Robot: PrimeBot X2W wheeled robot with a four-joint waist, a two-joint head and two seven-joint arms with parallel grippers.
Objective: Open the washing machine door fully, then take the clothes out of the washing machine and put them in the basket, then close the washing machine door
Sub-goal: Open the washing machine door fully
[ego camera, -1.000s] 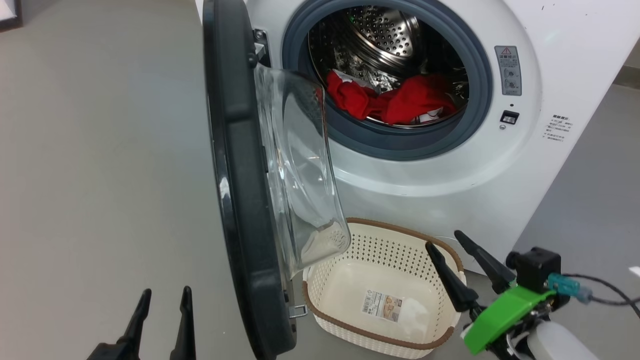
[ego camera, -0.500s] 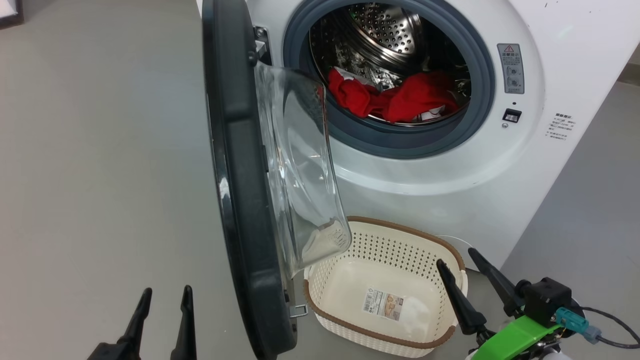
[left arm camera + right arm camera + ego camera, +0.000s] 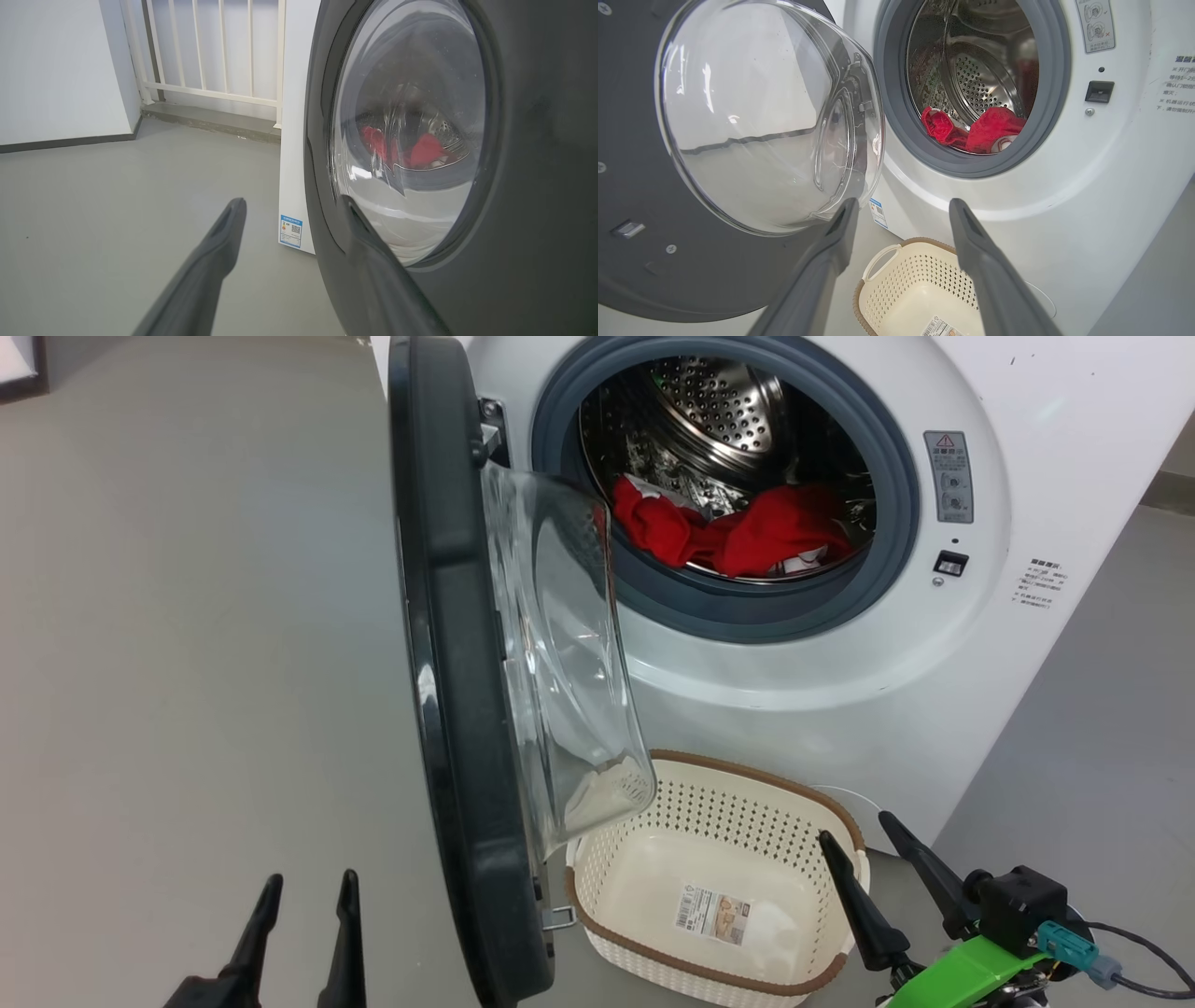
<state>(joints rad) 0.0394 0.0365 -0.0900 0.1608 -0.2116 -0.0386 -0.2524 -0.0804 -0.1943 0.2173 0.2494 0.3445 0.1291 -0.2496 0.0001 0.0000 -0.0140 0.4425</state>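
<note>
Right hand (image 3: 854,826) has drawn back near the basket (image 3: 747,768), spread empty; left hand (image 3: 312,877) likewise, over grey floor (image 3: 187,663).

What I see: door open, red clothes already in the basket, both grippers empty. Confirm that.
Not quite. The clothes lie inside the machine, not in the basket, which holds just a sticker, as the head view shows. The door is open, and the left gripper and right gripper are open and empty.
</note>
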